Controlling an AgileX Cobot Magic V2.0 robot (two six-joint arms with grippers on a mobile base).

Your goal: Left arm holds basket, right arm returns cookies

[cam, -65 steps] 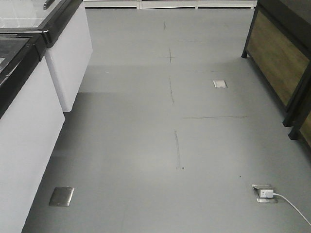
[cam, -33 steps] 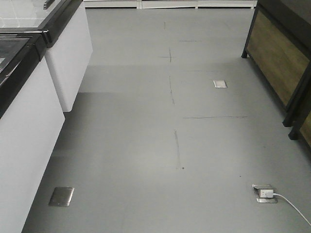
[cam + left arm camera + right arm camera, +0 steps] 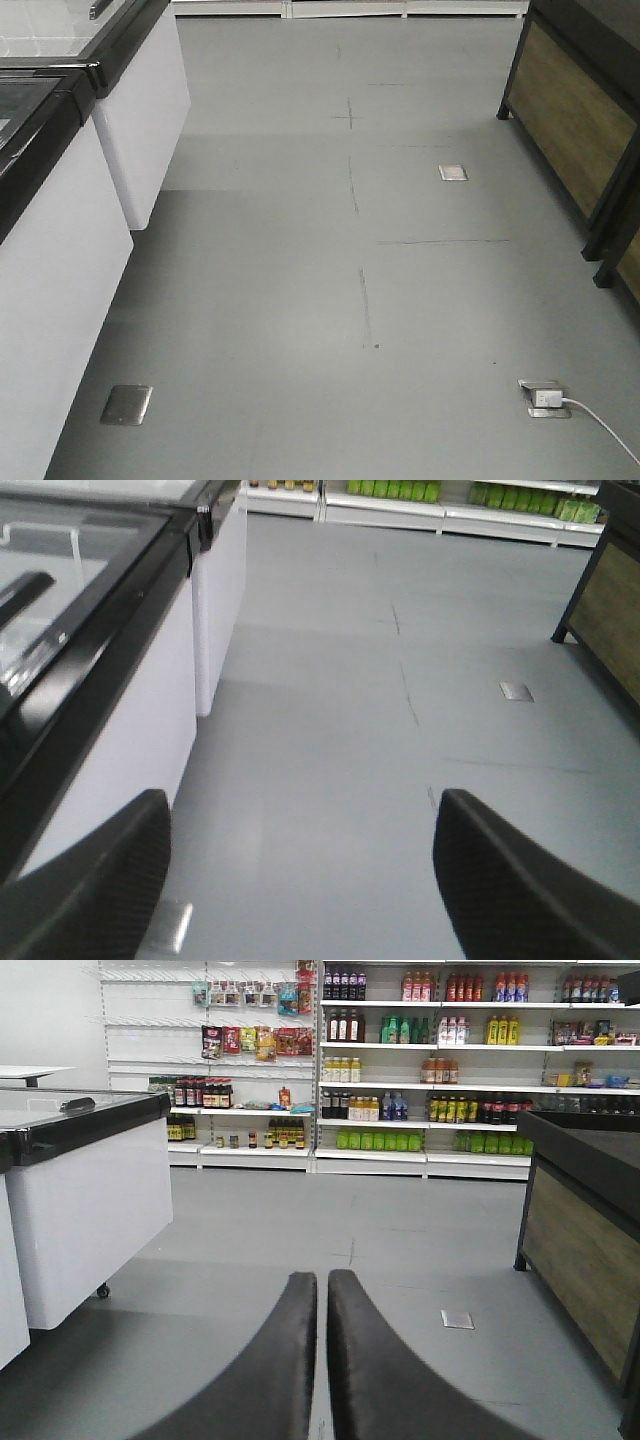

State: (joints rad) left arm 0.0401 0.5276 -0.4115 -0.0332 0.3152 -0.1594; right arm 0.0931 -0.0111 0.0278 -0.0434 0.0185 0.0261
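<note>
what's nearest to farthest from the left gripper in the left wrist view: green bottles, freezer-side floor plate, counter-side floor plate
1. freezer-side floor plate, low left, beside the left gripper
2. counter-side floor plate, mid right
3. green bottles, top, at the back

White freezers (image 3: 60,280) left, wooden counter (image 3: 565,115) right, stocked shelves (image 3: 420,1060) beyond.
</note>
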